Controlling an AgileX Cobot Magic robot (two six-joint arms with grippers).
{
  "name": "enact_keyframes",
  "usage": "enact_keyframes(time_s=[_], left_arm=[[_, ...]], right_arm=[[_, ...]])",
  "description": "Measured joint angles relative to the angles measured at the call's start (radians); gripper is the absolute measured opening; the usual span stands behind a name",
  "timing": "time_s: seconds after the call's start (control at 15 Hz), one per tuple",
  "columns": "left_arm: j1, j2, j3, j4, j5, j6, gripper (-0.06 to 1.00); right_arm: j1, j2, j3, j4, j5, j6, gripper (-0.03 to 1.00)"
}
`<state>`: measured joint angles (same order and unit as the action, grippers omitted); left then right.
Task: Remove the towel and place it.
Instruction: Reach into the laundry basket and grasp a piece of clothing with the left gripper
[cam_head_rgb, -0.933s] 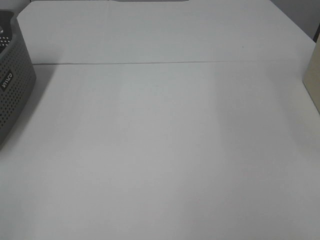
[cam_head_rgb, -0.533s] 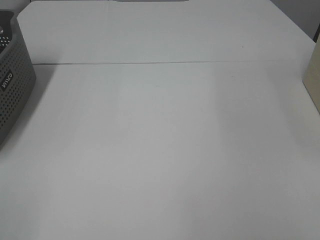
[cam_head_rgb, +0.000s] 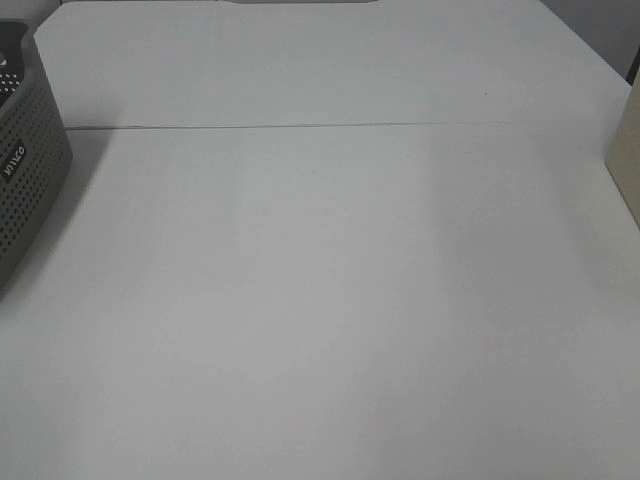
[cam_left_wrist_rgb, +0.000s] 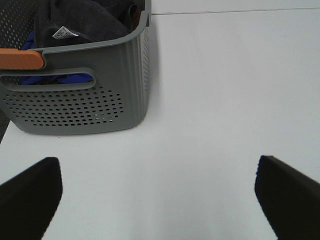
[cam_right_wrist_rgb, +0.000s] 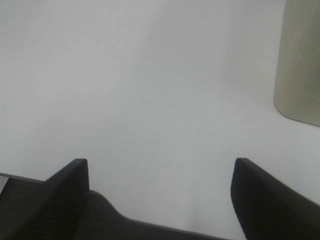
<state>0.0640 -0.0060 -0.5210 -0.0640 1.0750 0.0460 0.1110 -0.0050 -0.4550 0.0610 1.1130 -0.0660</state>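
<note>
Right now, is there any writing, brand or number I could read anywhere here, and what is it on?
Nothing reads clearly.
Label on the side of the grey basket: white letters, too blurred to read.
White tag on the dark towel in the basket: print too small to read.
No other writing shows.

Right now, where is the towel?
The towel lies bunched inside the grey perforated basket, seen in the left wrist view; the high view shows that basket at the left edge of the table, with the towel itself out of sight there.
</note>
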Motion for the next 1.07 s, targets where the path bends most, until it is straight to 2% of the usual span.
enact_keyframes(time_s=[1.07], left_arm=[[0.000, 0.000, 0.000, 0.000, 0.000, 0.000, 0.99]], right_arm=[[0.000, 0.000, 0.000, 0.000, 0.000, 0.000, 0.76]])
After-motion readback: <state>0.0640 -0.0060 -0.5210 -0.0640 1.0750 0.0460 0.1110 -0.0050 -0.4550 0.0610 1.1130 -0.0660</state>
